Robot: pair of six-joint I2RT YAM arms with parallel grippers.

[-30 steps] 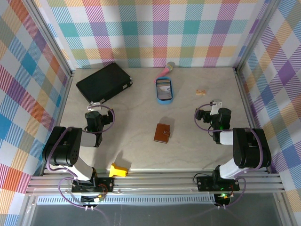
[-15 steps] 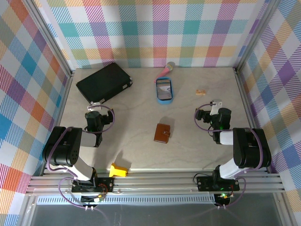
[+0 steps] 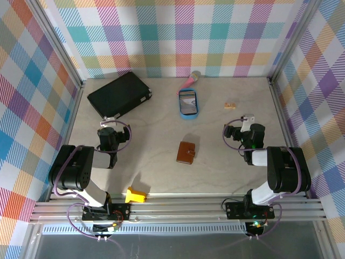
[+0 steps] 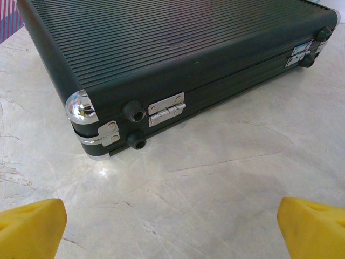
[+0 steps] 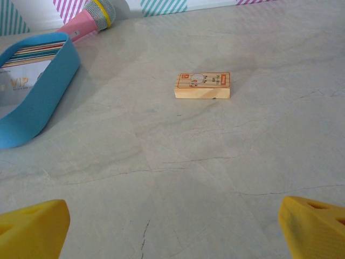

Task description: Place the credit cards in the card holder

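Currently the left gripper (image 3: pixel 110 117) and right gripper (image 3: pixel 247 118) are both released. The credit cards (image 3: pixel 188 101) lie in the tray (image 5: pixel 40 102), forward-left of the nearer right gripper.

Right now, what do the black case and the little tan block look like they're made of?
Black case: ribbed matte black shell, either plastic or coated metal, hard to say which. Its corner cap and hinge look like shiny chromed metal. Tan block: probably unfinished pale wood, judging by its matte tan sides, with printing on the top face.
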